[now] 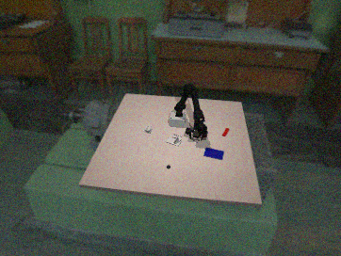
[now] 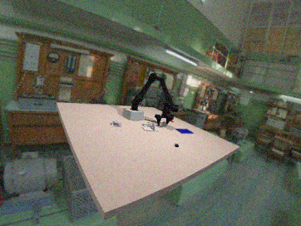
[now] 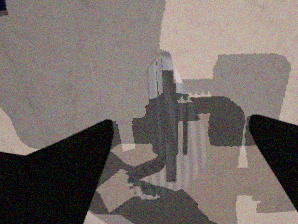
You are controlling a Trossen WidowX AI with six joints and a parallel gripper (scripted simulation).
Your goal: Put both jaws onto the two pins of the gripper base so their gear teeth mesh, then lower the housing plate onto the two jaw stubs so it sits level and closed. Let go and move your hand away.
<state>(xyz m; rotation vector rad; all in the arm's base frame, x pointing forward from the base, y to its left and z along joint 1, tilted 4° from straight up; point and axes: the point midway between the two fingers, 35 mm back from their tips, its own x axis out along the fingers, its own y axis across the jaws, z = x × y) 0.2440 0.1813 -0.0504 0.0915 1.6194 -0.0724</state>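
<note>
Gripper (image 1: pixel 197 136) (image 2: pixel 164 123) (image 3: pixel 180 123) in top view, low beside the pale gripper base (image 1: pixel 171 141) (image 2: pixel 146 128); probably placed there for fetching a jaw. Small grey part (image 1: pixel 148 130) (image 2: pixel 115 124) well apart.

In exterior view, fingers pointing down, probably for a grasp from above.

In wrist view, fingers wide apart, nothing clamped; grey toothed piece (image 3: pixel 170 77) between and below, narrow, ridged, likely a jaw.

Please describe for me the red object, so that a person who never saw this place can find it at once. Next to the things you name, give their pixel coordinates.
On the pale tabletop (image 1: pixel 127 174) (image 2: pixel 125 166), find the flat blue rectangle (image 1: pixel 214 153) (image 2: pixel 185 130). From above, the small red piece (image 1: pixel 225 132) lies just beyond it, toward the wooden cabinets. It alone is red, and narrower than the blue one.
</note>
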